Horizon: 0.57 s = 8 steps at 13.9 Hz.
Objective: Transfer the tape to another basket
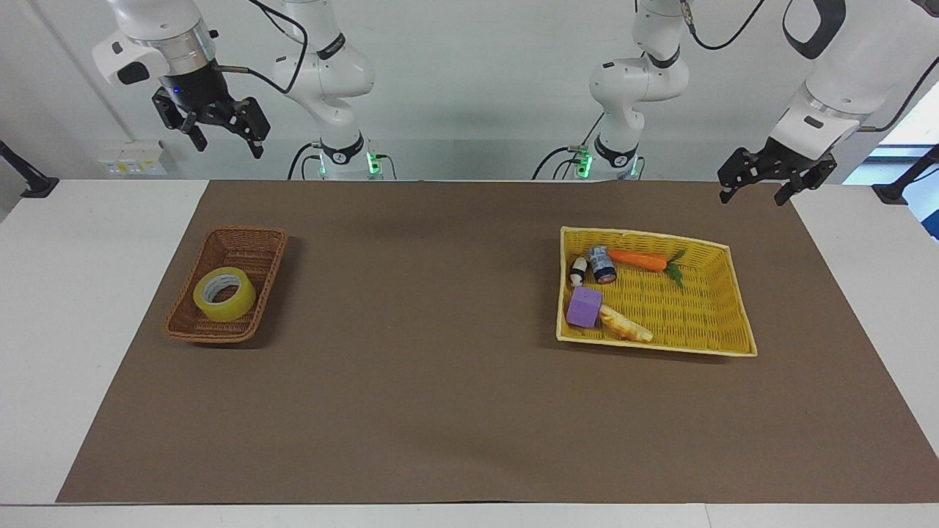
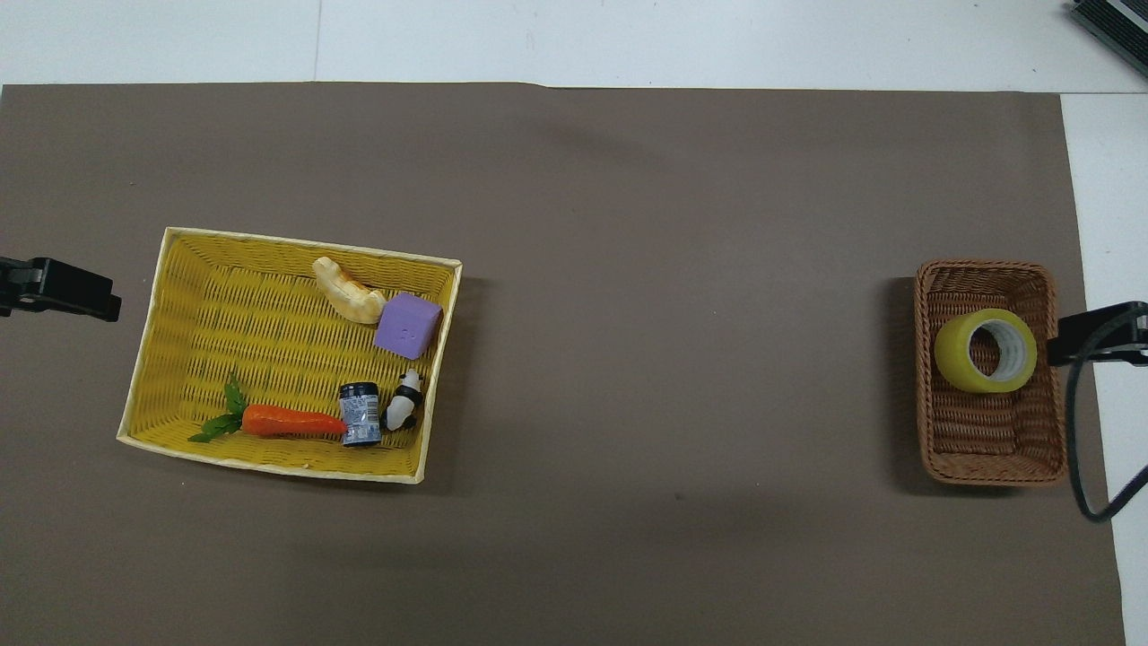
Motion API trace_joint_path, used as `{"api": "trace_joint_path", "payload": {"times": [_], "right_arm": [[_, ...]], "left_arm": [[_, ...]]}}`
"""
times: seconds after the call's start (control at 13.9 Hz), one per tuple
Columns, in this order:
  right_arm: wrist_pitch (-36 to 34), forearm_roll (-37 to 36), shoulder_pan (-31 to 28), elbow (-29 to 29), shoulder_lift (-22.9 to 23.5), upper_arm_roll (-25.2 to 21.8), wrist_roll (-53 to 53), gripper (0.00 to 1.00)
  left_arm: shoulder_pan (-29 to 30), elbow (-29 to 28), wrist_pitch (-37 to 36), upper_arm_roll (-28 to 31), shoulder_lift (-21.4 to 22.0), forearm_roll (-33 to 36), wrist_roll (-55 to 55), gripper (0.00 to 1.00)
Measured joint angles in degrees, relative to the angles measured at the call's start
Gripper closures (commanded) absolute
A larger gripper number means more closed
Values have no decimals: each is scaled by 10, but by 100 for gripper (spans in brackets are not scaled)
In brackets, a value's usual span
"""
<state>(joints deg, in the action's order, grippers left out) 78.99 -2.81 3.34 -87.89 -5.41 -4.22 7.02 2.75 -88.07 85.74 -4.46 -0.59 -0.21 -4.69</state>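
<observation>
Overhead view: left tool (image 2: 58, 289) cut off by frame edge, only a dark tip shows. Right tool (image 2: 1099, 334) likewise cropped, with a cable loop (image 2: 1090, 467) partly out of frame. Label on small jar (image 2: 360, 414) in yellow basket (image 2: 143, 377) too small to read. Table (image 2: 628, 40) edges cropped.
</observation>
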Motion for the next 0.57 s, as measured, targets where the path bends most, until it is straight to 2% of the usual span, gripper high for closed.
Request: {"api": "trace_joint_path", "payload": {"times": [0.57], "right_arm": [[0,2,-3,32,19,0,-3,0]], "left_arm": [[0,0,0,0,0,0,0,0]]}}
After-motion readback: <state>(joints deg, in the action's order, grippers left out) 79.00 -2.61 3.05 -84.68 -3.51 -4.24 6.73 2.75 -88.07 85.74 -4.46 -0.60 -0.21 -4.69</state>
